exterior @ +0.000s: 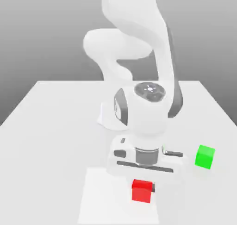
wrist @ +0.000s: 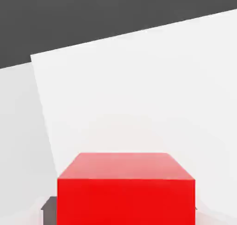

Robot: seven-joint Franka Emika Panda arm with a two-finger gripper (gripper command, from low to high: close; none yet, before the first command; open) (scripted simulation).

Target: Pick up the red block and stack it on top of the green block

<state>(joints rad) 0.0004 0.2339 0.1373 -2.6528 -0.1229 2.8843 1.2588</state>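
Note:
The red block (exterior: pixel 140 192) lies on a lighter square patch near the table's front edge, and its top and front face show large in the hand view (wrist: pixel 125 191). My gripper (exterior: pixel 142 188) has come straight down over it, with a dark finger (exterior: pixel 152 188) close by the side facing the exterior view's right. A dark finger (wrist: pixel 48 205) also adjoins the block's side in the hand view, but the jaws are not shut on the red block, which still rests on the table. The green block (exterior: pixel 204 156) sits apart, further toward the exterior view's right and slightly further back.
The white table (exterior: pixel 55 127) stretches wide around the arm. The lighter square patch (exterior: pixel 99 196) lies under the red block and reaches the front edge; it also shows in the hand view (wrist: pixel 139 90). The arm's base stands at the table's back.

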